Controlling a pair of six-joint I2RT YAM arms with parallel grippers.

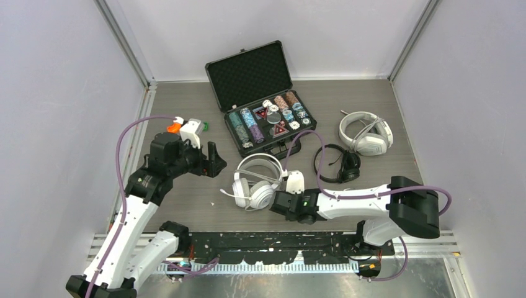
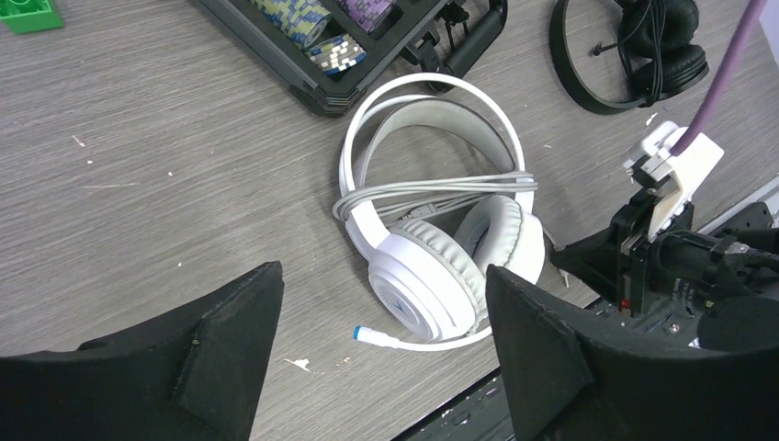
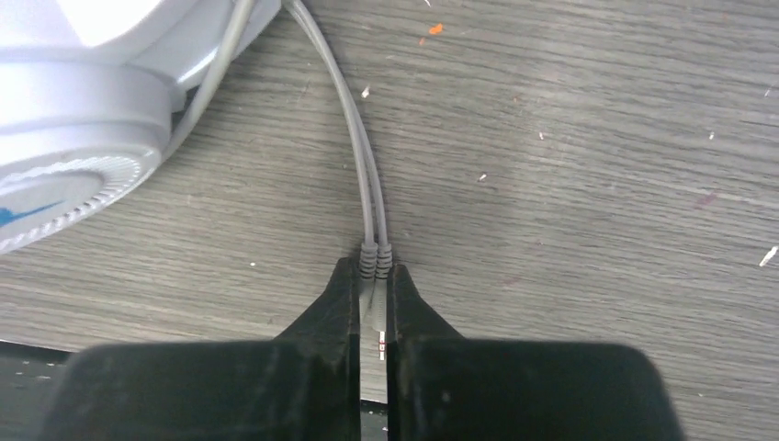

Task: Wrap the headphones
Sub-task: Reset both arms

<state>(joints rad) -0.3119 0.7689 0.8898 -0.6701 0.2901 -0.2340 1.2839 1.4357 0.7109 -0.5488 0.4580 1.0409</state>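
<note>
Cord (image 3: 366, 184) of the white round-cup headset (image 1: 262, 195), which lies on the tabletop (image 1: 180, 105) just in front of the chip case (image 1: 260, 93), looks thin, limp and light, best held at its stiff plug ends (image 3: 376, 260), where the right tool (image 3: 375, 294) pinches shut; left tool (image 1: 214, 161) stands open.

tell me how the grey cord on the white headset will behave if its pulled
Probably floppy: the grey cord curves loosely from the right gripper to the white headset. It likely won't slip, since ribbed plug ends sit between the shut jaws. A hard tug may drag the headset; nothing pins it.
</note>
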